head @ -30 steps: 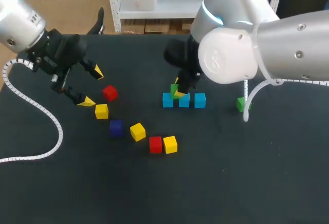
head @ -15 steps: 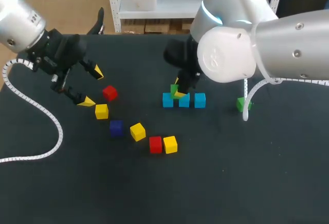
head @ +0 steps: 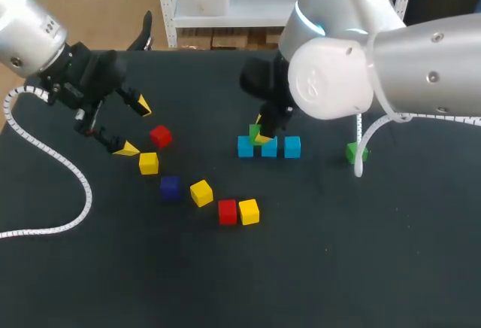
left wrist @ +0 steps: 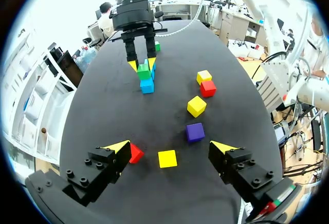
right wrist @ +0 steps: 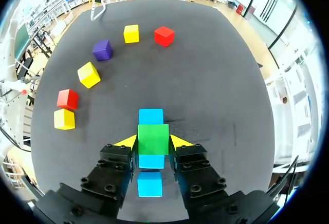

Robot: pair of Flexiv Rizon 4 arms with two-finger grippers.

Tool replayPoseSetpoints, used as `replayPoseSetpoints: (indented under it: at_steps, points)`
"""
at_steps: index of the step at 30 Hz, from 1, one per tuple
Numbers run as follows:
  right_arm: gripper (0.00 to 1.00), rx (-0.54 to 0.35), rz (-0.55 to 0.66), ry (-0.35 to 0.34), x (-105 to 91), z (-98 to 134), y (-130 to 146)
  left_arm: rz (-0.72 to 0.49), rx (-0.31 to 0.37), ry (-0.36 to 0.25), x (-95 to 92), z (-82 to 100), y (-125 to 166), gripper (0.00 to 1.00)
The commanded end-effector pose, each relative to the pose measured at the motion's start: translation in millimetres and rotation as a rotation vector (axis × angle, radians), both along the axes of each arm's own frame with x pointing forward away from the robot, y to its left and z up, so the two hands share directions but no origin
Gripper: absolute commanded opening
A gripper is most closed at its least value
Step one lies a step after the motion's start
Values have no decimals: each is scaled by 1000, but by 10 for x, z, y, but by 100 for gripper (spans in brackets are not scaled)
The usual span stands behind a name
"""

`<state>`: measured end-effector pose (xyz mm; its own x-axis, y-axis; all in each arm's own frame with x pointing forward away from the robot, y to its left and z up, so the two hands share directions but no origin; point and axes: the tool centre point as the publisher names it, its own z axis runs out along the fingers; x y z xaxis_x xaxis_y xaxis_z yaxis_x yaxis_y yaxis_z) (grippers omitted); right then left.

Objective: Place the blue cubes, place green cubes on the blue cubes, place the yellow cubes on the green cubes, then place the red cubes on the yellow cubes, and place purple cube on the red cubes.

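Three blue cubes [head: 268, 147] rowed at counter [head: 376, 253] middle: done. Right pincer [right wrist: 153, 142] pinching green cube [right wrist: 153, 134] atop them; left pincer [left wrist: 171, 147] spread. To go: other green cube [head: 352, 150], yellow cubes [head: 201, 192], red cubes [head: 227, 211], purple cube [head: 170, 186].

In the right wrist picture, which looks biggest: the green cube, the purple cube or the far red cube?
1. green cube, held by the right hand, nearest the camera, so it may only look bigger.
2-3. purple cube and far red cube look alike; no ranking.

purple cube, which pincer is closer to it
Left. The left pincer is open near the purple cube, a yellow cube between them. The right pincer is farther off, shut on a green cube over the blue cubes.
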<state>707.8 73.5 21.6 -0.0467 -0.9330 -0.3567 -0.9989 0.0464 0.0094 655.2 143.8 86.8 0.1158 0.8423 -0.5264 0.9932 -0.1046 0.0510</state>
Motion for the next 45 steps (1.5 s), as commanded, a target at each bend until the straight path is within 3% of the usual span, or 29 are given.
replayPoseSetpoints:
  at_steps: [1,5,13,15,17,21,28,33,45]
  points:
    - [8,2,3,5,24,-4,3,-2,-3,-3,-6,-6,13,100]
    - [32,3,4,7,26,-4,5,-2,-3,-3,-6,-6,13,100]
    - [49,4,4,11,31,-4,5,-2,-3,-3,-6,-6,13,100]
    - [61,4,3,11,32,-4,4,-2,-3,-3,-6,-6,13,100]
    - [80,6,2,12,32,-3,2,-2,-3,-3,-6,-6,13,100]
    - [100,8,4,14,31,-1,3,-2,-3,-3,-6,-6,13,100]
    - [100,16,-16,11,44,36,-62,-2,-3,-3,-6,-6,13,100]
    - [100,61,-54,0,52,163,-268,-2,-3,-3,-6,-6,13,100]
    - [100,111,122,-69,-92,534,-994,-2,-3,-3,-6,-6,13,100]
